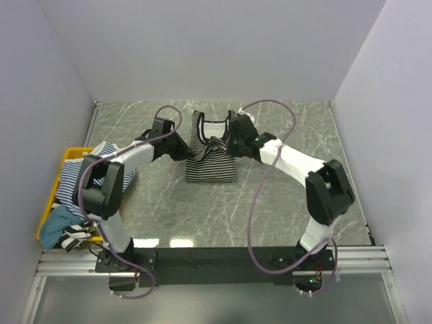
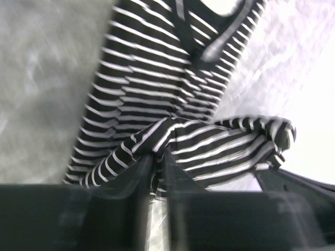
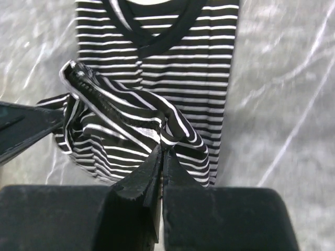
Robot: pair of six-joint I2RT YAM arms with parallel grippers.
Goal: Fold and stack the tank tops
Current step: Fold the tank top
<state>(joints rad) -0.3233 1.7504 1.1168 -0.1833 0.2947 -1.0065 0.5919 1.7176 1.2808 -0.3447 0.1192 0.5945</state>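
A yellow bin sits at the left edge of the grey marbled tabletop — white walls around.

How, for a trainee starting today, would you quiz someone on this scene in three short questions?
1. True or false: the right gripper is shut on a raised fold of the black-and-white tank top.
2. Where is the yellow bin? A far left; B far right; C centre back.
3. Short answer: what lies in the bin?
Key: 1 true; 2 A; 3 other striped garments, one blue-and-white.
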